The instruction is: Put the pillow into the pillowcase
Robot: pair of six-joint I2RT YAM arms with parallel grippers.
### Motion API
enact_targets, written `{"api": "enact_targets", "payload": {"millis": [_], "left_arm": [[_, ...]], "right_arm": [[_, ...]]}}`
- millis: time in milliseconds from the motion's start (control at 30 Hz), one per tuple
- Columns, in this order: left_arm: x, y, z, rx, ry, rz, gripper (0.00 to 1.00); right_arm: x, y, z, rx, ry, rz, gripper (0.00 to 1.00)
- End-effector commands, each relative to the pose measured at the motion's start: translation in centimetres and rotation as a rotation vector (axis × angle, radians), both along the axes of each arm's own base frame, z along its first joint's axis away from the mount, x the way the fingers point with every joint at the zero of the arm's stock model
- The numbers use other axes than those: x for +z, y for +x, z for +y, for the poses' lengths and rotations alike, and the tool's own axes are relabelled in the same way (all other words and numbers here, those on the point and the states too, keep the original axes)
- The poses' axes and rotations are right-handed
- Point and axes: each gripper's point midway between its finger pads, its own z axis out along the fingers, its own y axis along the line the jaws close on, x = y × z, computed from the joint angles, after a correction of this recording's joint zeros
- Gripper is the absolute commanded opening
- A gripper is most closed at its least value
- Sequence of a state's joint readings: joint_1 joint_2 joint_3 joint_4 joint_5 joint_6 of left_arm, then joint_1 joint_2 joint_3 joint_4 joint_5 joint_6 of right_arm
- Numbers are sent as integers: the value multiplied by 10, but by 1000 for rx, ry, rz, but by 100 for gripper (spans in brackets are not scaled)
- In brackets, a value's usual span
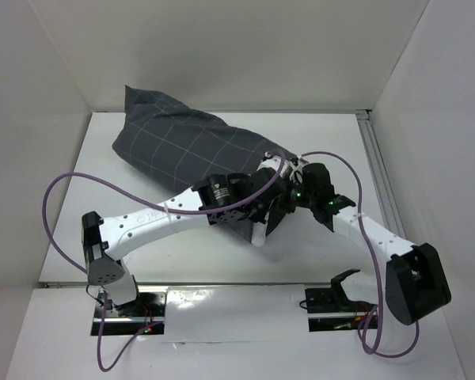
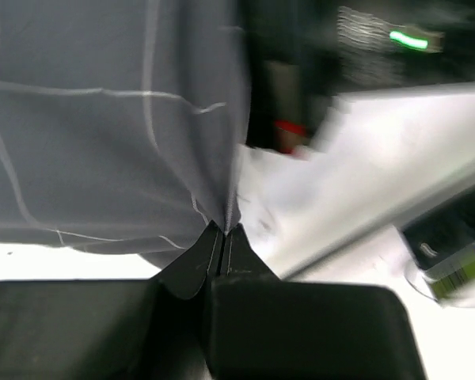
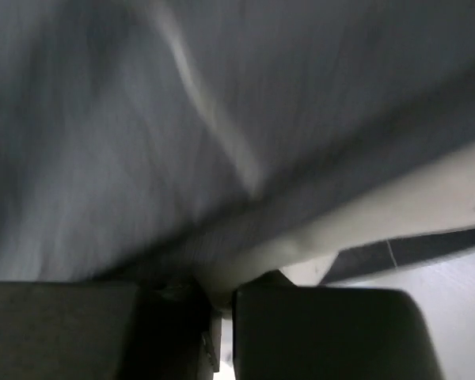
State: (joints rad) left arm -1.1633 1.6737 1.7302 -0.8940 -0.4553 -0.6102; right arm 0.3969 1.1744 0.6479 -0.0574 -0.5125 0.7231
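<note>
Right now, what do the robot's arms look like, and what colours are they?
The left arm and right arm are white with chunky black joints. A thin purple cable loops off each. Small green lights glow near the wrists. The left hand and right hand have blocky black fingers.

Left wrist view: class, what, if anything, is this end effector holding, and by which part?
The left end effector is shut on the dark grey checked fabric pillowcase, pinching the edge of the cloth between its fingertips.
</note>
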Motion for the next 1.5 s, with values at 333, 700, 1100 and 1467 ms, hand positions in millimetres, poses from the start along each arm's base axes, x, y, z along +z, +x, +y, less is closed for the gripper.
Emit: {"api": "enact_targets", "payload": {"millis": [333,700,1100,1467], "left_arm": [[268,-10,-85,-594,-828,-105,0],[215,23,-114,-641,-889,114,0],[192,54,-89,-569,-844,164,85],[168,132,127,91,-584,-59,80]], "right_arm": [[115,50,12,-62,168,-335,0],[4,23,35,-100,194,-103,0],[32,29,-24,-227,37,-156,42],[73,44,-157,-463,-306,-149,95]]}}
